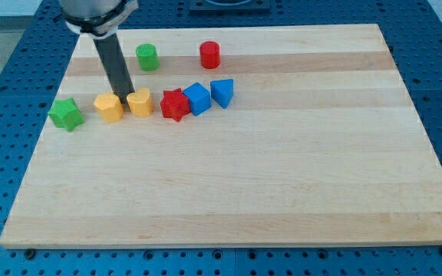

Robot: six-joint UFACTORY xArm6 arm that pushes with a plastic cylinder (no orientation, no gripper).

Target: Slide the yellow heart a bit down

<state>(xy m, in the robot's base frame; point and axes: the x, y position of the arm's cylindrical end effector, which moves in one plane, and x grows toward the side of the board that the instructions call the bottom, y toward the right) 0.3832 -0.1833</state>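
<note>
The yellow heart (140,102) lies on the wooden board (244,184) in the upper left part of the view. A second yellow block (109,106), of hexagonal shape, lies just to its left. My tip (126,95) stands in the narrow gap between the two yellow blocks, at their upper edges, close against the heart's upper left side. The dark rod rises from there toward the view's top left.
A green star (66,113) lies left of the yellow blocks. A red star (175,104), a blue cube (196,98) and a blue triangle (222,91) form a row right of the heart. A green cylinder (146,57) and a red cylinder (209,54) stand above.
</note>
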